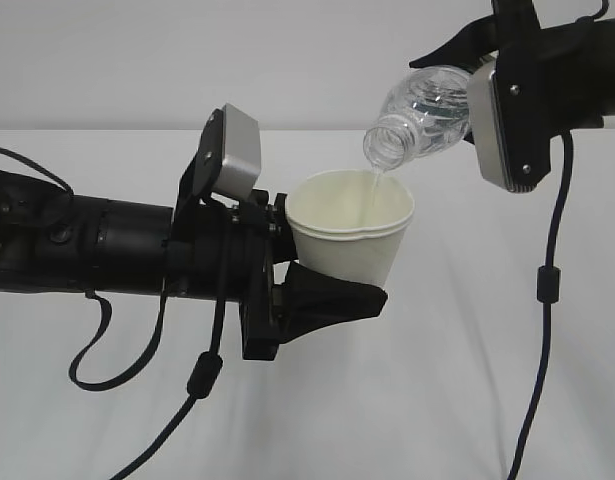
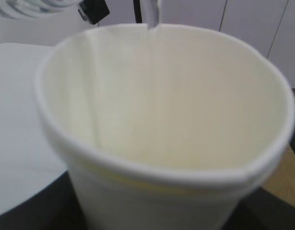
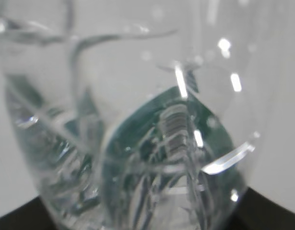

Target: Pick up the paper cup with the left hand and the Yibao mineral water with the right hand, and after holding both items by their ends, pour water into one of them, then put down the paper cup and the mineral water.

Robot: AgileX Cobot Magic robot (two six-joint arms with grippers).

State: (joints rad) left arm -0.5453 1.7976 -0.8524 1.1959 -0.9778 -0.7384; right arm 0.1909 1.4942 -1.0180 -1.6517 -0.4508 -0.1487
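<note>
left hand [image 1: 322, 285]: clamped on the paper cup [image 1: 352, 235], kept upright to catch the stream
right hand [image 1: 487, 110]: gripping the Yibao mineral water [image 1: 422, 115], tipped neck-down so it pours

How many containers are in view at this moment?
2. The paper cup is held off the table in the left gripper; the Yibao mineral water, tilted in the right gripper, is pouring into it. No others show.

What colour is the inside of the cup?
Cream-white, plain, best seen in the left wrist view: cup.
</note>
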